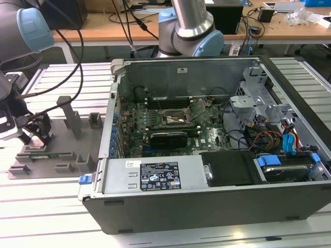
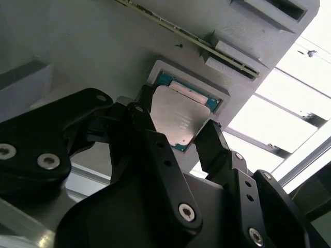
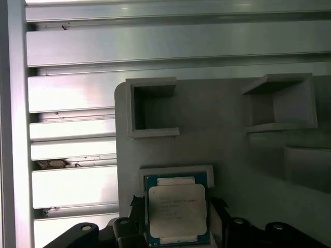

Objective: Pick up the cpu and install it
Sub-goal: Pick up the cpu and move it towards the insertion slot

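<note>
Gripper (image 2: 177, 121) is open, jaws straddling the cpu (image 3: 177, 209). The chip lies flat in its recess on the grey tray (image 3: 222, 155), well apart from the PC's socket (image 1: 174, 118). Risk: an off-centre close could tilt or skid the chip, since its thin edges give little grip. Can't tell if the fingertips touch the chip; one chip edge is hidden behind the gripper.

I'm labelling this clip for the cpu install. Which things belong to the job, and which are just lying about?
Job: cpu, gripper over it, grey tray holding it, motherboard socket, open computer case.
Lying about: black card, coloured cables, tray's upright post.
</note>
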Available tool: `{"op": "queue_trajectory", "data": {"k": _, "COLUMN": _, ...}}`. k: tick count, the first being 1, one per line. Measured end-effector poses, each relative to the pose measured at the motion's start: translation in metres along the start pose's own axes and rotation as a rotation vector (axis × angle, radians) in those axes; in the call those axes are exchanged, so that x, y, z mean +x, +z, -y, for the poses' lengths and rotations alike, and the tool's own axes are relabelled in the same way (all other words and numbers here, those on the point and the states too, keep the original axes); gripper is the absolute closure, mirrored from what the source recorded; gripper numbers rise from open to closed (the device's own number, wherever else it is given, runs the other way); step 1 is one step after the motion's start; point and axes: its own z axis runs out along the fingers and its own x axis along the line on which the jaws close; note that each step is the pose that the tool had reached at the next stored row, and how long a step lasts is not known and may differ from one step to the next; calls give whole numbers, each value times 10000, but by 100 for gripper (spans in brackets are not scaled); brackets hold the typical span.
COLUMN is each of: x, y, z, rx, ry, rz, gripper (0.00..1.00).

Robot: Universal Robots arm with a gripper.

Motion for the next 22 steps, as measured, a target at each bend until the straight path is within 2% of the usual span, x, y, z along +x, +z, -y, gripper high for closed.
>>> {"op": "queue_trajectory", "data": {"k": 14, "x": 1, "y": 25, "z": 0, "rx": -3, "ry": 0, "rz": 2, "gripper": 40}}
{"op": "queue_trajectory", "data": {"k": 16, "x": 1, "y": 25, "z": 0, "rx": -2, "ry": 0, "rz": 1, "gripper": 45}}
{"op": "queue_trajectory", "data": {"k": 22, "x": 1, "y": 26, "z": 1, "rx": -3, "ry": 0, "rz": 2, "gripper": 45}}
